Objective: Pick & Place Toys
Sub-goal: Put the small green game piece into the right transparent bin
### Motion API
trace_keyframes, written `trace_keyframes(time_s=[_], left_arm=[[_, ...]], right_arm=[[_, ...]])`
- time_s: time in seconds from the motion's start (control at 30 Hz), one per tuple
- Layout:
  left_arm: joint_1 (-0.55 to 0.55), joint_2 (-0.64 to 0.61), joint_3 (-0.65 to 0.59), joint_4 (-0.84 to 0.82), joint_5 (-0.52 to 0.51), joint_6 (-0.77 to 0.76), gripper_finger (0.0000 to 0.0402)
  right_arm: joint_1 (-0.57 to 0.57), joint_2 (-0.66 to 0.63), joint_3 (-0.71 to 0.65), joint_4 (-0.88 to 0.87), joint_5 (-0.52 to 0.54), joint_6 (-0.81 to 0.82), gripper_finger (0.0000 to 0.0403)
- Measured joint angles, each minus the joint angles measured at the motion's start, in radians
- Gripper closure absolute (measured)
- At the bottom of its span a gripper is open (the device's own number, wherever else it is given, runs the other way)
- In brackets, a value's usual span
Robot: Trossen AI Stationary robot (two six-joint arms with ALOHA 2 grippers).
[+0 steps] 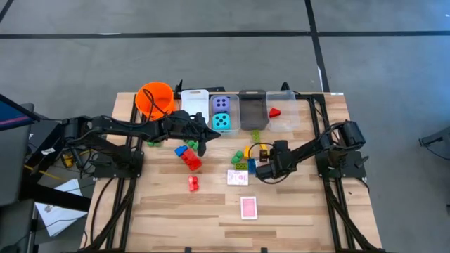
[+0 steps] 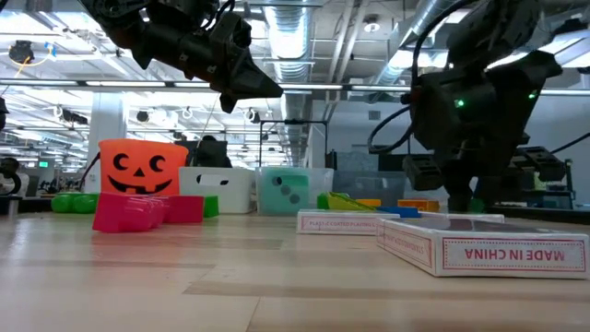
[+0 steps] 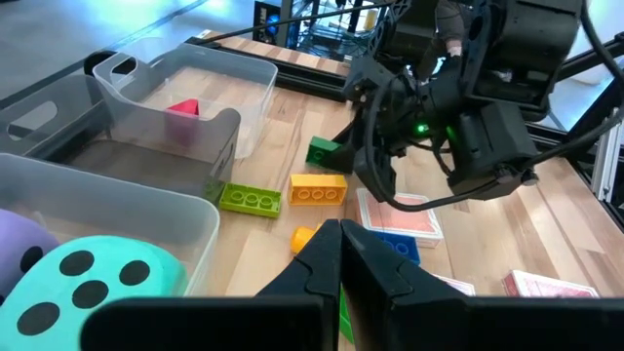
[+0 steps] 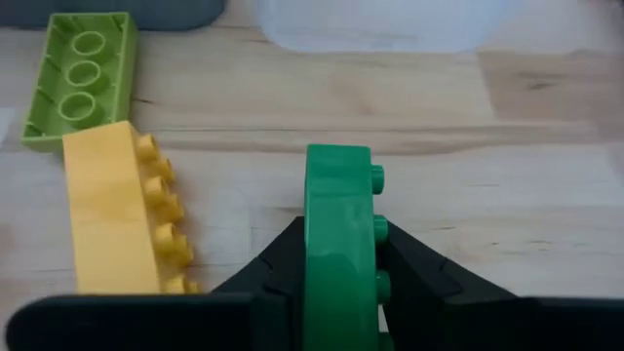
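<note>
Right gripper (image 4: 339, 292): jaws clamped on 1 green studded plastic brick (image 4: 339, 244), beside 1 yellow studded plastic brick (image 4: 115, 210). Left gripper (image 3: 339, 255): jaws pressed together, nothing held, raised above table.

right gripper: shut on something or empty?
Shut on the dark green plastic brick. In the right wrist view the right gripper has both jaws pressed against the brick's sides, studs facing sideways.

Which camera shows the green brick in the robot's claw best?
The right wrist view: the green brick fills it, pinched between the right gripper fingers. The left wrist view shows it small, the high view barely, and the low view only a bit of it.
</note>
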Motion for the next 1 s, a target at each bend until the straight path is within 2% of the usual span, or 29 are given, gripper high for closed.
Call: trace_keyframes(time_s=[0.23, 0.5, 0.7, 1.0], left_arm=[[0.000, 0.000, 0.000, 0.000, 0.000, 0.003, 0.0402], [0.000, 0.000, 0.000, 0.000, 0.000, 0.004, 0.0402], [0.000, 0.000, 0.000, -0.008, 0.000, 0.004, 0.0402], [0.000, 0.000, 0.000, -0.053, 0.000, 0.004, 0.0402]], right_arm=[[0.000, 0.000, 0.162, -0.281, 0.009, 0.002, 0.0315], [-0.016, 0.000, 0.419, -0.666, 0.203, -0.003, 0.0315], [-0.099, -0.066, 0.473, -0.637, 0.317, -0.204, 0.0315], [-0.297, -0.240, 0.358, -0.610, 0.335, -0.389, 0.0315]])
